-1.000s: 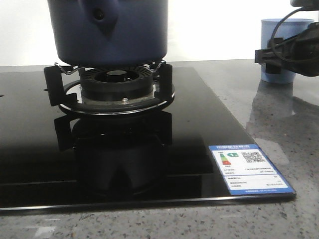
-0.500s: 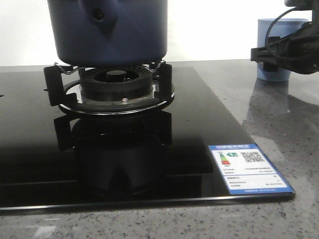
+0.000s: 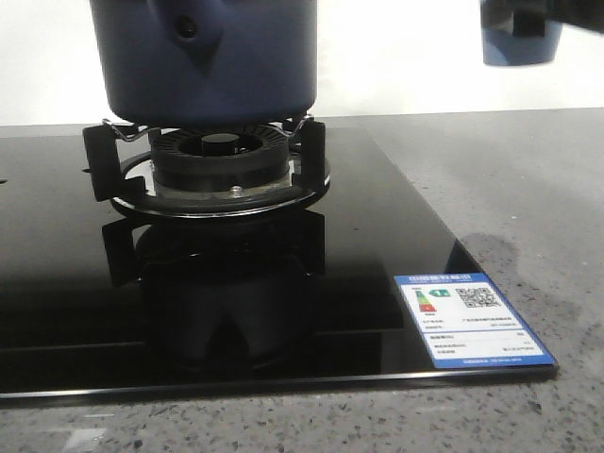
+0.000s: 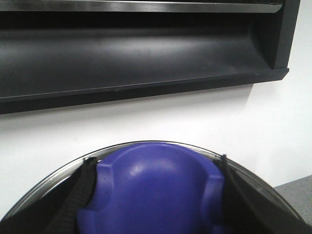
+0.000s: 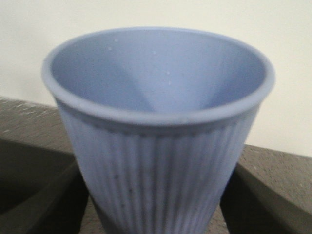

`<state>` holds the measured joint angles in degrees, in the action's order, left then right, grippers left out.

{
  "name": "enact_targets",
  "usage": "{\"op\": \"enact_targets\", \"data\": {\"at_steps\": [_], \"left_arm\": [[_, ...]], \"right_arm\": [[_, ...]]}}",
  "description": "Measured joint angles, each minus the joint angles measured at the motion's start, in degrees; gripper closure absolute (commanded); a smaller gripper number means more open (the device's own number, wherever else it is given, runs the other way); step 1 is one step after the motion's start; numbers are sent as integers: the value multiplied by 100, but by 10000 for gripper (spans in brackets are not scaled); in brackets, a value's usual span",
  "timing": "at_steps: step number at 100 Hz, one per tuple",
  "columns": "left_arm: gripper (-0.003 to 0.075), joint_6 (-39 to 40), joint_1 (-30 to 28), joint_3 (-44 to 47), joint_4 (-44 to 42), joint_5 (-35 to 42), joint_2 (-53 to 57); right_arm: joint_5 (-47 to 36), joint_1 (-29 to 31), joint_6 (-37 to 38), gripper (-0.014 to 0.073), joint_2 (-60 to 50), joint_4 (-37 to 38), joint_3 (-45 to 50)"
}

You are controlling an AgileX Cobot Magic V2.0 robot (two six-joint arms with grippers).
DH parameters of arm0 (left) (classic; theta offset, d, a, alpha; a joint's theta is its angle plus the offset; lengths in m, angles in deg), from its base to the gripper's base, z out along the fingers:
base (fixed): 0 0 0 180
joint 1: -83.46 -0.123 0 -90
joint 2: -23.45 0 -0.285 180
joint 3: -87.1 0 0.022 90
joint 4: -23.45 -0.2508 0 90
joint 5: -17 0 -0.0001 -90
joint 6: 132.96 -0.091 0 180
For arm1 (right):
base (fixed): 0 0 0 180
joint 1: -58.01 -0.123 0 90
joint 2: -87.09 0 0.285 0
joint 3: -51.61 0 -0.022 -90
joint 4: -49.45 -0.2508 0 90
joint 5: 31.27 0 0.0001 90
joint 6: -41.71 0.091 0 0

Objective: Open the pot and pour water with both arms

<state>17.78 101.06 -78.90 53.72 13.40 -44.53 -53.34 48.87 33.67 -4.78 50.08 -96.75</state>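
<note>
Navy-blue and matte, the pot [image 3: 209, 58] sits on the black pan supports [image 3: 106, 162] over the burner [image 3: 221, 159] of a glossy black glass hob [image 3: 377, 236]; its rounded lug with the small hole [image 3: 189, 28] faces the front camera, and its upper part runs out of that view; the hob lies on a grey speckled surface [image 3: 528, 198], with a blue-bordered energy label [image 3: 472, 319] stuck at its near right corner. From the left wrist, a rounded blue knob [image 4: 156, 190] fills the lower middle of the view, ringed by a glass lid rim [image 4: 44, 187]; the left tool's dark fingers [image 4: 80, 195] stand on either side of the knob, close against it, though whether they are actually pressing on it I cannot tell; behind is a white wall with a dark hood [image 4: 136, 53]. In the right wrist view, a light-blue ribbed cup [image 5: 161, 136] stands upright, mouth open to the camera, between the right tool's dark fingers [image 5: 39, 195], which flank its lower sides and appear closed on it; in the front view the cup [image 3: 521, 40] hangs at the top right, clear of the surface, with a dark part of the arm [image 3: 566, 11] above it.
</note>
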Motion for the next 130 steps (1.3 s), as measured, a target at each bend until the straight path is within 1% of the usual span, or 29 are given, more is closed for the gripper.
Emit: {"op": "enact_targets", "data": {"at_steps": [13,28,42,66,77,101,130], "left_arm": [[384,0,0,0,0,0,0],[384,0,0,0,0,0,0],[384,0,0,0,0,0,0],[384,0,0,0,0,-2,0],[384,0,0,0,0,-2,0],[384,0,0,0,0,-2,0],[384,0,0,0,0,-12,0]], "right_arm": [[945,-246,0,276,-386,444,-374],[1947,-585,0,276,-515,810,-974],[2620,-986,0,276,-515,1263,-1536],[3262,-1537,-10,276,-451,2340,-2212],[3469,-1733,-10,276,-284,2920,-2374],[3661,-2143,-10,276,46,4050,-2443],[3681,-2385,-10,276,203,5415,-2452]]}}
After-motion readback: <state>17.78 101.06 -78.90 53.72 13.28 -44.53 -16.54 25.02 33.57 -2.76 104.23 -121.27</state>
